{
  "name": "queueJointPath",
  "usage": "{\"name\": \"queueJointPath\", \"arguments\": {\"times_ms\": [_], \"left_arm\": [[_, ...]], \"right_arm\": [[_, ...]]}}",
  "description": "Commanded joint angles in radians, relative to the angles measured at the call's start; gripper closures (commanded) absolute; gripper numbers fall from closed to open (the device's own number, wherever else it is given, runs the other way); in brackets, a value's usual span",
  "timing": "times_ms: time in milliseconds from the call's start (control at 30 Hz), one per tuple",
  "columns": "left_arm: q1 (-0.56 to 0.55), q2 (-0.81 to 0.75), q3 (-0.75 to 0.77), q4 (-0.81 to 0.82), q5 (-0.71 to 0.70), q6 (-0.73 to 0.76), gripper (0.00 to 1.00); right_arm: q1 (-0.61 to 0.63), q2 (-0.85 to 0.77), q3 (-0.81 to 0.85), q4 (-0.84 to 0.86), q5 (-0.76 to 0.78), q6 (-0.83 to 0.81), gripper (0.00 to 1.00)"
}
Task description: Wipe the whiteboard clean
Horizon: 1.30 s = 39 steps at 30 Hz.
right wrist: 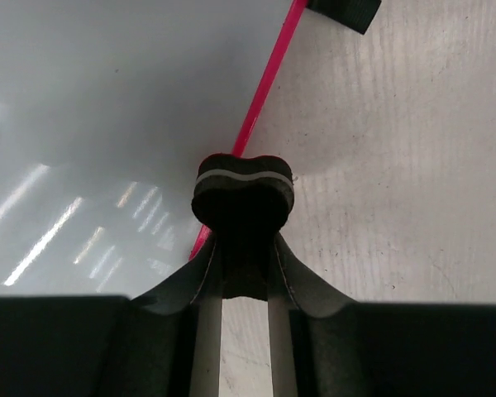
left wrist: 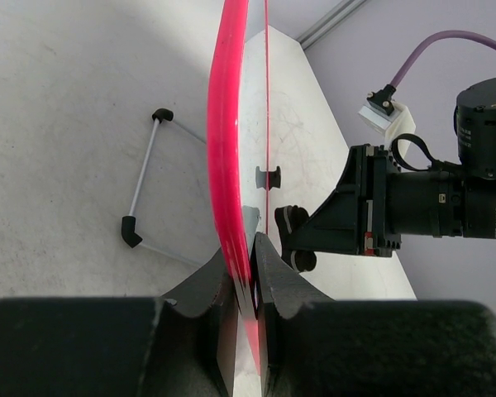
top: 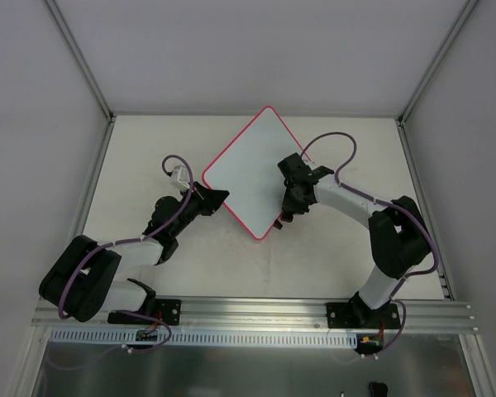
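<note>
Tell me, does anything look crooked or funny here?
Yes. The whiteboard sits cornerwise like a diamond, not square to the table. The left hand pinches its pink rim, and the right hand squeezes a black eraser so hard it bulges at the sides.

- The table: off-white, matt, faintly scuffed.
- The whiteboard rests on its far half, turned like a diamond.
- A thin white rod with black ends shows beside the board's rim; whether it touches the table is unclear.
</note>
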Motion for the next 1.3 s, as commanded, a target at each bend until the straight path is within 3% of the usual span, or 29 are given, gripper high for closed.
{"name": "queueJointPath", "arguments": {"times_ms": [0,700,1267], "left_arm": [[-0.011,0.006,0.006,0.003,0.008,0.071,1.00],[-0.012,0.004,0.007,0.001,0.014,0.071,1.00],[-0.011,0.001,0.004,0.001,0.016,0.073,1.00]], "right_arm": [[0.015,-0.074,0.008,-0.008,0.012,-0.038,1.00],[0.188,0.035,0.222,0.069,-0.123,-0.089,1.00],[0.133,0.044,0.140,0.078,-0.093,-0.074,1.00]]}}
